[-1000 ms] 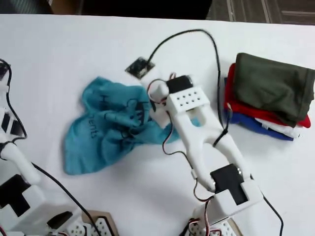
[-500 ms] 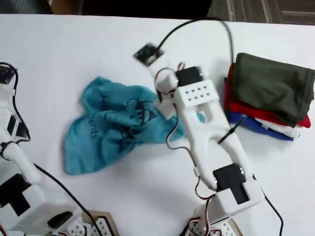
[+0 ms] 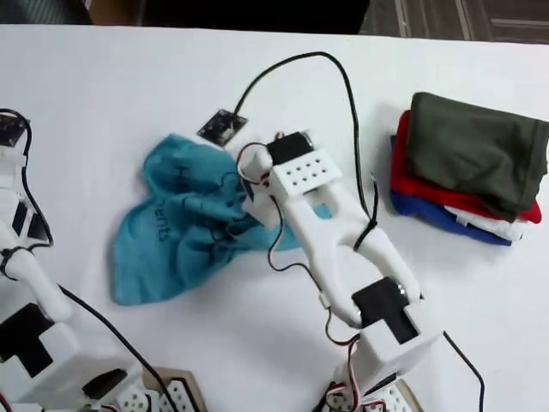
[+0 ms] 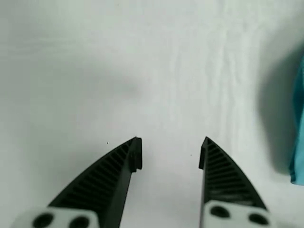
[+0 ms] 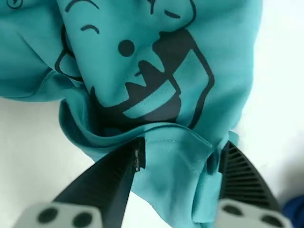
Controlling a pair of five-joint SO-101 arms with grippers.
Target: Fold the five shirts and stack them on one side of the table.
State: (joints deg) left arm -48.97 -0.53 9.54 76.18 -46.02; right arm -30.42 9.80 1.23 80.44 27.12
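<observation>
The crumpled teal cotton shirt (image 3: 184, 227) lies near the middle of the white counter (image 3: 111, 86), bunched into soft, rounded folds. It carries dark print: a cartoon face with a dot eye and blocky outlined shapes (image 5: 142, 61), plus a line of lettering that I cannot make out.

My right end effector (image 5: 181, 154) is spread wide, its ribbed black fingers straddling a stitched hem fold at the shirt's edge without pinching it. Half a second ago my right arm was swung over toward the stack; it has since come back across the shirt, and the small dark square board (image 3: 221, 127) on its black cable has shifted with it. The shirt itself has barely changed shape.

My left end effector (image 4: 171, 145) is also spread, pointed tips apart over bare counter, with a sliver of the teal fabric (image 4: 298, 133) off to one side.

At the counter's edge sits the stack of folded shirts (image 3: 472, 150): olive on top, then red, white and blue, in thick, rounded layers.
</observation>
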